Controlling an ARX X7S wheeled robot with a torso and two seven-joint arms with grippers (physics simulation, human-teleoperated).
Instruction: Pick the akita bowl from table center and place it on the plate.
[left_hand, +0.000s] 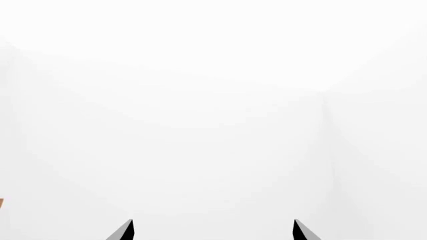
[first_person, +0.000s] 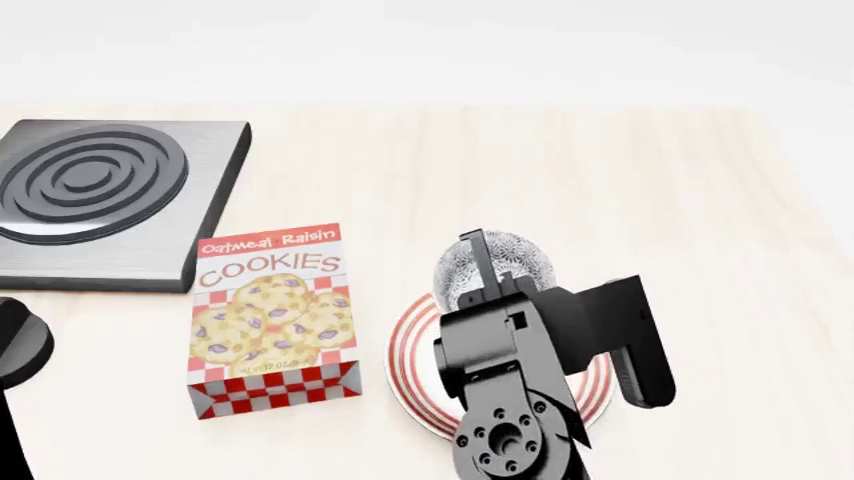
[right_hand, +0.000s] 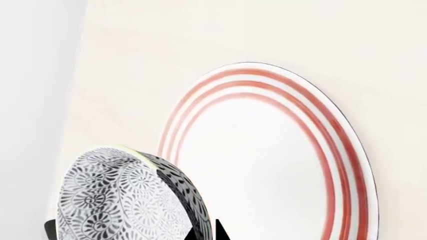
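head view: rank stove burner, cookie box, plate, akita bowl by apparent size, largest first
1. stove burner, cut off by the frame's left edge.
2. cookie box.
3. plate, but the right arm hides much of it, so its place against the box is unsure.
4. akita bowl, partly hidden by the right gripper.

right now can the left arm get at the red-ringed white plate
Probably not without a big move. The round white plate with red rings lies under the right claw, which holds the speckled grey-black patterned bowl there. The left claw faces only blank white, and the cookie box stands between.
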